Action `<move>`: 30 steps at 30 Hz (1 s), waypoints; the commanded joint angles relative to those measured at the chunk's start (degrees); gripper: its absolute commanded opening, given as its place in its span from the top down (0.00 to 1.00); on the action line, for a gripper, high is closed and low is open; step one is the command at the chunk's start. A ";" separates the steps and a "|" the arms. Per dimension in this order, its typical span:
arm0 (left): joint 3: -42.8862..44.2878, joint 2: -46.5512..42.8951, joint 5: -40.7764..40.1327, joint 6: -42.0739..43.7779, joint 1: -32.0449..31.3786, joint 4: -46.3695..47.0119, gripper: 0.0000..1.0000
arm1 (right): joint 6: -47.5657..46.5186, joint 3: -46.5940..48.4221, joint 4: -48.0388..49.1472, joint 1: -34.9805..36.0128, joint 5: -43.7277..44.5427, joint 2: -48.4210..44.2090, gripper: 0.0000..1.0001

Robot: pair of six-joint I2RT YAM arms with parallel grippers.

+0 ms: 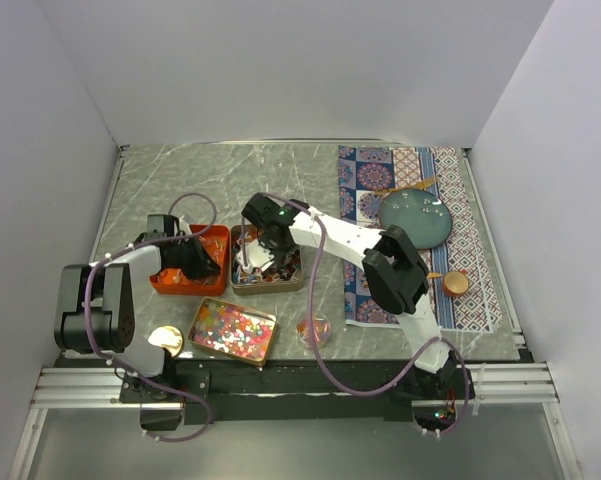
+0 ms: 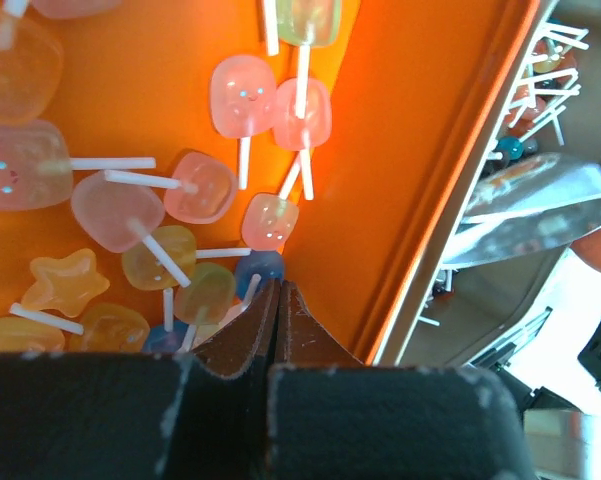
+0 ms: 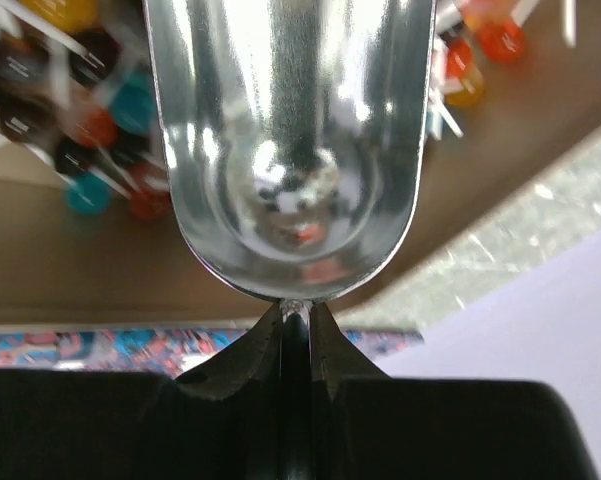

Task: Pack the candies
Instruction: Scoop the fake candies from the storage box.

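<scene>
**Scoop gripped over the brown tin, left end effector closed in the orange tray**

The right end effector (image 3: pixel 295 312) is clamped on a silver scoop (image 3: pixel 290 150), whose bowl hangs over the stick candies (image 3: pixel 85 192) in the brown tin (image 3: pixel 110 285). The left end effector (image 2: pixel 280 292) is fully closed and holds nothing. Its tips sit among pastel lollipops (image 2: pixel 242 95) in the orange tray (image 2: pixel 410 150). Bead-like candies (image 1: pixel 230 330) fill a gold tin (image 1: pixel 271 322) near the desk's (image 1: pixel 170 180) front edge.
</scene>
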 commanded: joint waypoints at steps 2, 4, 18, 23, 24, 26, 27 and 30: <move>2.13 -0.03 2.00 -1.32 -0.18 1.61 0.99 | -28.00 2.82 -8.80 -2.92 3.03 -1.79 1.00; 2.31 -0.20 2.00 -1.41 -0.27 1.61 0.99 | -31.07 0.54 -7.23 -4.50 5.32 -3.55 1.00; 1.08 -4.34 0.59 -1.32 -0.18 2.49 0.99 | -37.24 -5.10 -3.70 0.41 6.03 -4.35 1.00; 1.08 -3.46 1.12 -1.50 -0.18 2.76 0.99 | -37.41 -6.23 -4.05 2.60 3.84 -4.87 1.00; 0.99 -3.28 0.95 -1.32 -0.18 2.67 0.99 | -37.85 -6.67 -3.79 3.04 3.57 -5.14 1.00; 0.73 -2.58 0.24 -1.41 -0.18 2.58 0.99 | -37.77 -7.47 -3.87 3.40 3.48 -5.23 1.00; 0.64 -2.32 0.15 -1.58 -0.27 2.76 0.99 | -37.07 -7.47 -4.14 3.92 3.22 -5.14 1.00; 0.90 -0.74 -0.55 -1.76 -0.62 2.49 0.99 | -34.36 -6.68 -4.75 4.63 2.17 -3.74 1.00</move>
